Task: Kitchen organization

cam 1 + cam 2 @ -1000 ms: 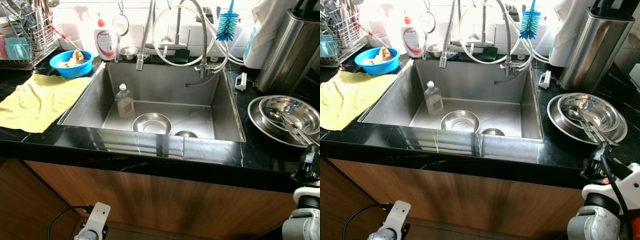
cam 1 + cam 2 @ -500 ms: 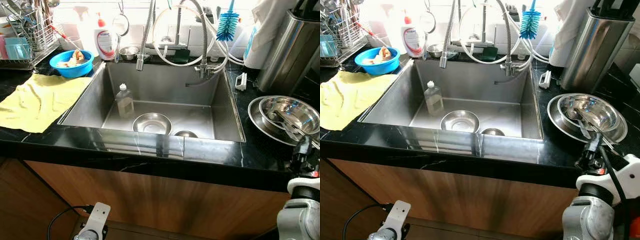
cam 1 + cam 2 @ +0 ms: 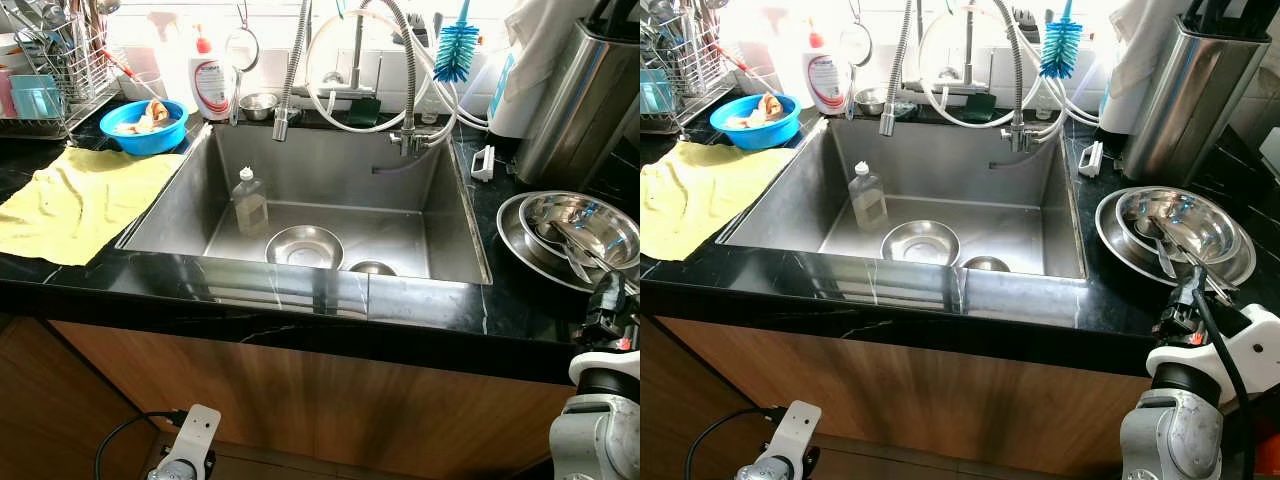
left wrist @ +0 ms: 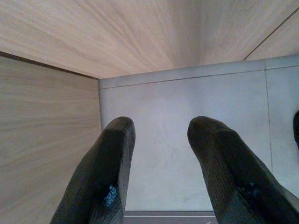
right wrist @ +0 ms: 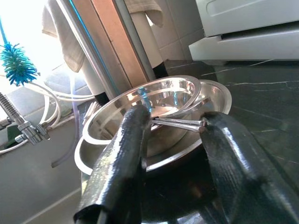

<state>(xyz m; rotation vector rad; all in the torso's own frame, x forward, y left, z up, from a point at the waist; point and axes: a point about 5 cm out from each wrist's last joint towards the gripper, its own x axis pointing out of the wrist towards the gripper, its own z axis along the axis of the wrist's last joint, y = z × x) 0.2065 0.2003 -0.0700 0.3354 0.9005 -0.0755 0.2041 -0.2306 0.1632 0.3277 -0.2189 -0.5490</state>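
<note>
Two stacked steel bowls sit on the black counter at the right, with metal utensils lying in the upper one. My right gripper is raised at the counter's front edge just before them. It is open, and in the right wrist view the utensil handles lie across the gap between its fingers. In the sink stand a clear bottle and a steel bowl. My left gripper hangs open low by the wooden cabinet, over the floor.
A yellow cloth is spread on the left counter, behind it a blue bowl and a dish rack. A soap bottle, hoses and a blue brush line the back. A tall steel canister stands behind the bowls.
My right gripper has come closer to the stacked bowls. The left arm has stayed still.
</note>
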